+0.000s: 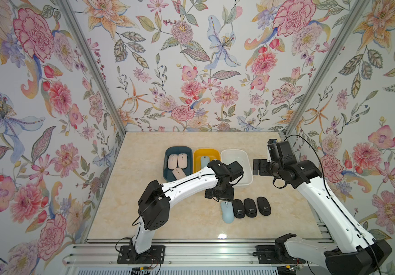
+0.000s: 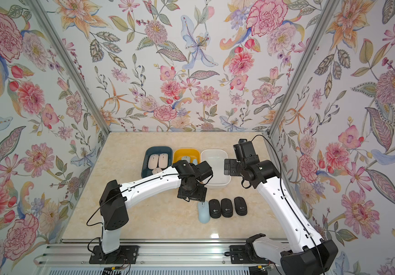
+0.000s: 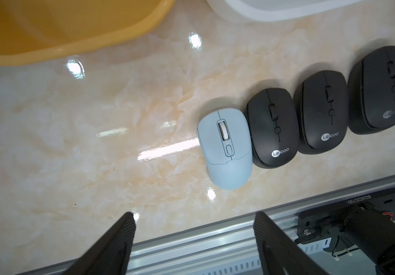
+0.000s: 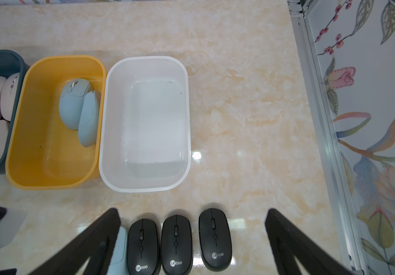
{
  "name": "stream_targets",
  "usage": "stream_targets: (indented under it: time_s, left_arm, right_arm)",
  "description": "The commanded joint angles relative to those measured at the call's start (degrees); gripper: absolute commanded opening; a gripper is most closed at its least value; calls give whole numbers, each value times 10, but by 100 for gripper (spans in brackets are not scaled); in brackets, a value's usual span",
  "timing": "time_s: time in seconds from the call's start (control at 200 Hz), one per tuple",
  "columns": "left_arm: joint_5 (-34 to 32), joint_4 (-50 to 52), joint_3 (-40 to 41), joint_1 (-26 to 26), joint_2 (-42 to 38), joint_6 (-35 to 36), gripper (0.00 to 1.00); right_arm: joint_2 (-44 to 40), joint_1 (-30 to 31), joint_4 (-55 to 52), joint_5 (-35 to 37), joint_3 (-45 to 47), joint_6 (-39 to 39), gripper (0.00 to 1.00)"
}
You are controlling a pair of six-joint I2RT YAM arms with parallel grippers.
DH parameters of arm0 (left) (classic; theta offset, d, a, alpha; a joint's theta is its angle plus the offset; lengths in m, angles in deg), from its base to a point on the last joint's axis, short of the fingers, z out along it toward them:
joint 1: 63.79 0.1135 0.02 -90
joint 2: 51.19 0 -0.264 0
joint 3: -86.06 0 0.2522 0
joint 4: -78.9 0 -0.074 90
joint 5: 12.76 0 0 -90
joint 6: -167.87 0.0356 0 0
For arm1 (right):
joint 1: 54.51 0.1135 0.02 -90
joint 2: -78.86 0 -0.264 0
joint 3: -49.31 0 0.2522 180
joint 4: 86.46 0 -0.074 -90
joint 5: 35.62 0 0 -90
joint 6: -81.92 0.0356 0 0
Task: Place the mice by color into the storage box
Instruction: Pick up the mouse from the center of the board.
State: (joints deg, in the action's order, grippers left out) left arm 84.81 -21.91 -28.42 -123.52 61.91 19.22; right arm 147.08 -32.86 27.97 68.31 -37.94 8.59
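One light blue mouse lies on the marble table beside a row of three black mice. The yellow bin holds two light blue mice. Three pink mice sit in the dark blue bin. Nothing is in the white bin. My left gripper hangs open and holds nothing, just behind the blue mouse on the table. My right gripper is open, beside the white bin and above the table.
An aluminium rail with both arm bases runs along the table's front edge. Floral walls and metal posts close the back and sides. The three bins stand side by side, touching, at mid-table.
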Motion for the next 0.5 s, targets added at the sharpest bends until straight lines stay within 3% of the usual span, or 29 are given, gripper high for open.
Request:
stream_targets:
  time_s: [0.0, 0.235, 0.495]
  left_arm:
    - [14, -42, 39, -16, -35, -56, 82]
    - [41, -91, 105, -53, -43, -76, 84]
    - [58, -118, 105, -64, -14, -72, 85]
  right_arm:
    - [-8, -4, -15, 5, -11, -6, 99]
    - [-17, -3, -15, 3, 4, -5, 99]
    - [-25, -4, -15, 6, 16, -1, 99]
